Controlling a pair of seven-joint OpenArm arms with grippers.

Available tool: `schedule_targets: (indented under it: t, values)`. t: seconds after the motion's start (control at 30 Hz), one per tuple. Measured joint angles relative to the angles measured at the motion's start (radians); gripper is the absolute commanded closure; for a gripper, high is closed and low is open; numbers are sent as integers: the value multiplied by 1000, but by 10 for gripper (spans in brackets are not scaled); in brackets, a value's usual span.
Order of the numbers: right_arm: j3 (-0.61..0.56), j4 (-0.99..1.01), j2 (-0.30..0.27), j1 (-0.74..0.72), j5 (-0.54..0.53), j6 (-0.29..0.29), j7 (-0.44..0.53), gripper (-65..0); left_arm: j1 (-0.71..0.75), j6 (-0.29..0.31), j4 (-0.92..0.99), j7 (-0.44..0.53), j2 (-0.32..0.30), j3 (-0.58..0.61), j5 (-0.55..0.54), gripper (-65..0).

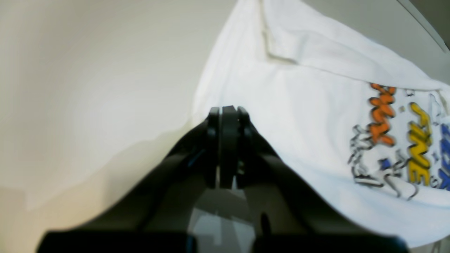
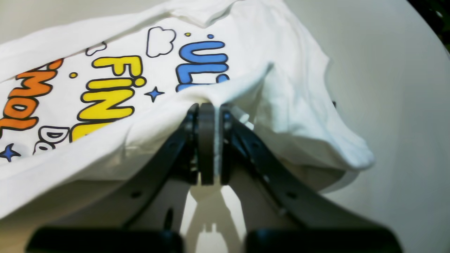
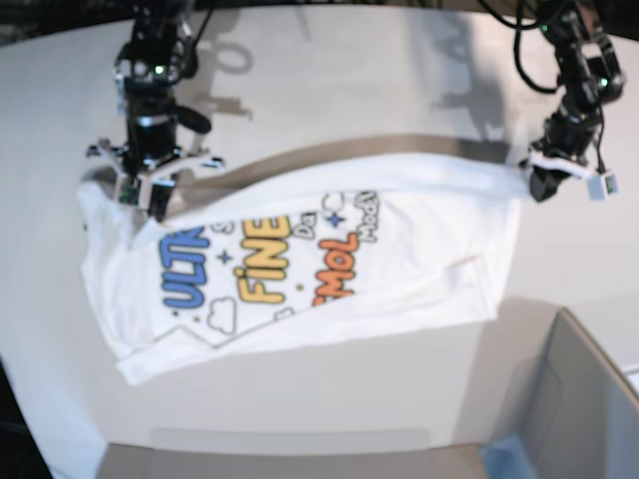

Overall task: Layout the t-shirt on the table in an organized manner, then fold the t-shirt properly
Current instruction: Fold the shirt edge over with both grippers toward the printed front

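Both pincers are clamping the t-shirt point(image 3: 300, 259): the right gripper point(image 2: 210, 105) is pinching a fold beside the blue lettering, the left gripper point(image 3: 532, 178) the opposite edge, so I judge they should be carrying the lifted edge over to fold it, keeping the cloth taut while lowering it. The shirt is hanging partly lifted over the white table point(image 3: 329, 80) (bare all round it), with a grey box corner point(image 3: 579, 399) near its hem.
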State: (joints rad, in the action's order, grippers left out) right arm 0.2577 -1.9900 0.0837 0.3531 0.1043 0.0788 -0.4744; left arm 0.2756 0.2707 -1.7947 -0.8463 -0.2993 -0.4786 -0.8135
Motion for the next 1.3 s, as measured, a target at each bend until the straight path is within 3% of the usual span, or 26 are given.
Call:
schedule_targets:
  t: [0.4, 0.83, 1.0, 1.17, 1.3]
  values:
    - [-1, 4, -45, -113, 3, 5, -169, 0, -183, -1, 198, -44, 1, 0, 1, 0]
    - [-3, 132, -59, -208, 0, 1, -183, 0, -297, -2, 281, -47, -3, 2, 1, 0]
    - [-3, 176, -61, -225, 0, 0, -183, 0, -395, -2, 285, -138, -11, 6, 130, 0]
    - [-2, 222, -62, -254, 1, 1, -184, 0, -469, 6, 322, -134, -2, 105, 266, 0]
    - [-2, 255, -61, -267, 3, 1, -187, 0, -488, 6, 408, -137, 5, 127, 307, 0]
